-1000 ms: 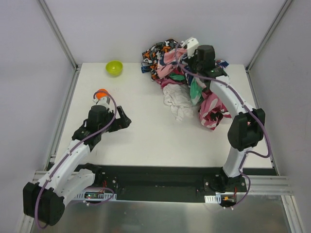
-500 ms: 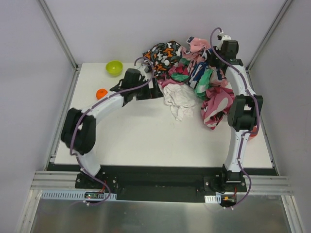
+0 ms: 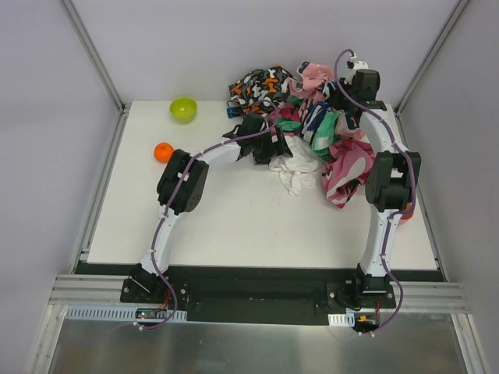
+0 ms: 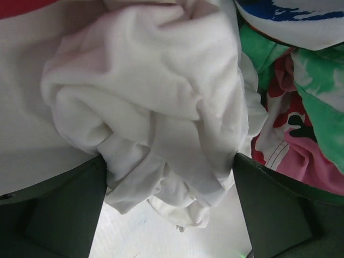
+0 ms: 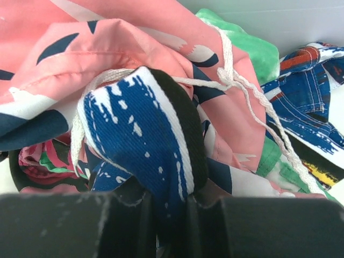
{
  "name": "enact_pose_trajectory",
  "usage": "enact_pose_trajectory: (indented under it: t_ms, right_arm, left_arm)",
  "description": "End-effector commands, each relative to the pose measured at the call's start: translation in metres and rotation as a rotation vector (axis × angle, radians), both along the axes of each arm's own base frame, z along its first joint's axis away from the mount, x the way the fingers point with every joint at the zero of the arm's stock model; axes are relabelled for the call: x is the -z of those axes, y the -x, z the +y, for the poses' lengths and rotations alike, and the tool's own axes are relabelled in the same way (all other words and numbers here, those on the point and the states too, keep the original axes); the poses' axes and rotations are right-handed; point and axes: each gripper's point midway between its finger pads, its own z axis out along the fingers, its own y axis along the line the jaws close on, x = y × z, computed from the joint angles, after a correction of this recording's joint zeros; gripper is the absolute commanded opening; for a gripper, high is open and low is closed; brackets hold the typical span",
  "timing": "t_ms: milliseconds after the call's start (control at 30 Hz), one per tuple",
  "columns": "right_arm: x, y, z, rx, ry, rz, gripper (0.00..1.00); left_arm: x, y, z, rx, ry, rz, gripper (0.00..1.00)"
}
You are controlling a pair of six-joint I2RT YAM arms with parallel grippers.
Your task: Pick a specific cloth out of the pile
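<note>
The plain white cloth [image 3: 300, 167] lies crumpled at the near edge of the colourful pile [image 3: 316, 117] at the table's far right. My left gripper [image 3: 279, 148] has reached it from the left. In the left wrist view the gripper [image 4: 169, 161] stands open, and the white cloth [image 4: 161, 102] bulges between its two dark fingers [image 4: 59, 215], touching both. My right gripper [image 3: 345, 97] is at the back of the pile. In the right wrist view this gripper [image 5: 172, 215] is shut on a fold of blue-and-white cloth [image 5: 134, 134].
A green bowl [image 3: 183, 108] sits at the far left of the table, with an orange ball [image 3: 163, 151] nearer. Pink whale-print fabric [image 5: 134, 32] and a white drawstring [image 5: 236, 80] lie over the pile. Enclosure walls close in behind and beside it.
My left arm swung from the table's near left across to the pile and set its open jaws around the white cloth. My right arm pulled back to the far right, still gripping fabric.
</note>
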Motion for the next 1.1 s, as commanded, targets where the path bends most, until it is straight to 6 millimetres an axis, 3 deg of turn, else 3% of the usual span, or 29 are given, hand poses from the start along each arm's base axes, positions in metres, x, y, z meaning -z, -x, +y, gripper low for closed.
enact_pose_trajectory:
  t_ms: [0,67,100,233,267,400,500,633,733,900,1067]
  right_arm:
    - [0.058,0.021,0.003,-0.004,0.006,0.154,0.08]
    - [0.059,0.023,0.007,-0.015,-0.014,0.157,0.08]
    - [0.06,0.025,0.008,-0.021,-0.019,0.159,0.08]
    - [0.06,0.031,0.01,-0.03,-0.015,0.164,0.11]
    - [0.059,0.033,0.011,-0.039,-0.003,0.163,0.12]
    - [0.06,0.043,0.018,-0.09,0.101,0.167,0.26]
    - [0.057,0.05,0.021,-0.119,0.216,0.183,0.42]
    - [0.048,0.059,0.03,-0.158,0.289,0.18,0.52]
    - [0.04,0.068,0.041,-0.201,0.311,0.174,0.61]
    - [0.013,0.086,0.063,-0.266,0.296,0.148,0.65]
    - [-0.006,0.111,0.085,-0.349,0.276,0.132,0.7]
  left_arm:
    - [0.001,-0.002,-0.03,-0.038,0.008,0.017,0.88]
    - [-0.001,-0.002,-0.041,-0.021,0.032,0.029,0.77]
    - [-0.004,-0.001,-0.045,-0.006,0.051,0.039,0.66]
    - [-0.04,0.003,-0.039,0.006,0.056,-0.029,0.04]
    - [-0.043,0.007,-0.031,-0.004,0.028,-0.048,0.0]
    - [-0.095,0.035,0.006,-0.01,-0.024,-0.177,0.0]
    - [-0.121,0.062,0.044,-0.055,-0.08,-0.257,0.0]
    - [-0.145,0.114,0.097,-0.08,-0.122,-0.353,0.0]
    - [-0.143,0.15,0.128,-0.096,-0.133,-0.375,0.0]
    - [-0.128,0.201,0.164,-0.098,-0.143,-0.367,0.0]
    - [-0.105,0.227,0.192,-0.143,-0.18,-0.347,0.0]
